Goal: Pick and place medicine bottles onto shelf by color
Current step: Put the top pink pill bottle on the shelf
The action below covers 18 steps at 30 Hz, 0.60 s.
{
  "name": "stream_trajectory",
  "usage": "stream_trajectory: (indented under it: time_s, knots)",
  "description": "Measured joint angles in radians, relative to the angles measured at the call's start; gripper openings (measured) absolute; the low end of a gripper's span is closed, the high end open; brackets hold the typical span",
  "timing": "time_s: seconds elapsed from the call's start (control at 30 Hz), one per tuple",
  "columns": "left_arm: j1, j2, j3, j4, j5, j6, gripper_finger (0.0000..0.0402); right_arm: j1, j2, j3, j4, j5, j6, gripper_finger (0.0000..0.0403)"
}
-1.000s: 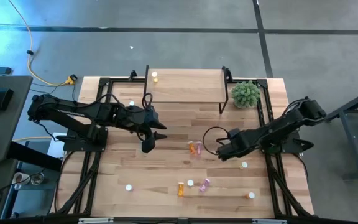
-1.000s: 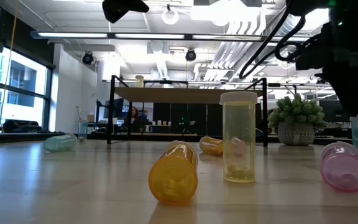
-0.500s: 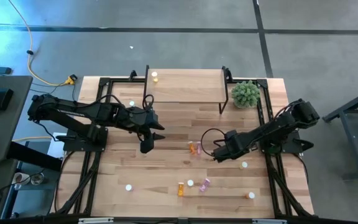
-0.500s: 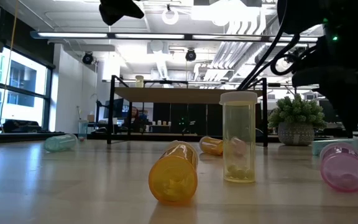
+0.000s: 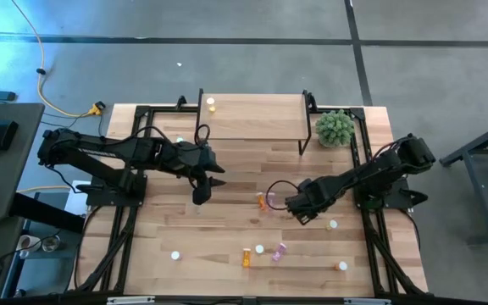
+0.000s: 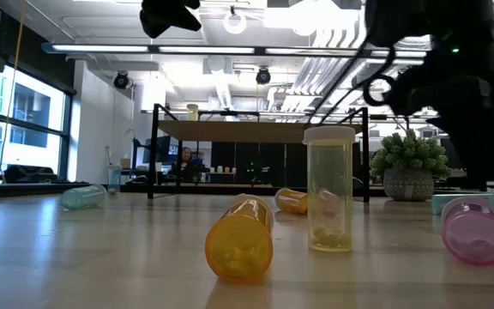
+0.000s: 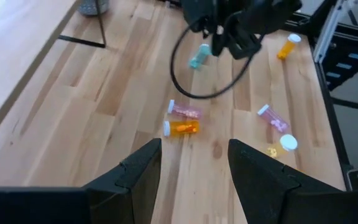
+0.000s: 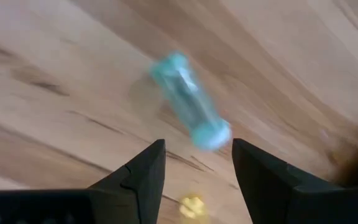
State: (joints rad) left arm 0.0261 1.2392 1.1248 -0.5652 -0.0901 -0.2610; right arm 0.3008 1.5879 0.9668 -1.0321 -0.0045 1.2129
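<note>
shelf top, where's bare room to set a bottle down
The shelf holds only one yellow bottle at its left end; the board from there to the end beside the plant is bare. The table's front half is crowded with scattered bottles.

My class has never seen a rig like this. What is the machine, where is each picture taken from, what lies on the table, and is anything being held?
Two dark robot arms work at a wooden table. One camera looks straight down, one sits at tabletop height, one rides on each wrist. Small coloured medicine bottles are scattered about; one already stands on the shelf, at the end away from the plant. The left gripper hangs open and empty mid-table. The right gripper is open, just above a lying teal bottle. Nothing is held.
</note>
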Motion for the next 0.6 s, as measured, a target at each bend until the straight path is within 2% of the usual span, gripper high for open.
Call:
stream_trajectory:
  time_s: [0.13,0.37,0.6]
  knots:
    - [0.019,0.0,0.0,-0.015,0.0,-0.05,0.0182,-0.033,0.0,0.0,0.134,-0.005,-0.088,0.0177]
    - [0.056,0.0,0.0,-0.083,-0.009,-0.076,0.0212,-0.092,0.0,0.001,0.485,0.023,-0.038,0.0177]
    - [0.104,0.0,0.0,-0.137,-0.01,-0.076,0.0214,-0.133,0.002,0.001,0.609,0.057,0.043,0.0177]
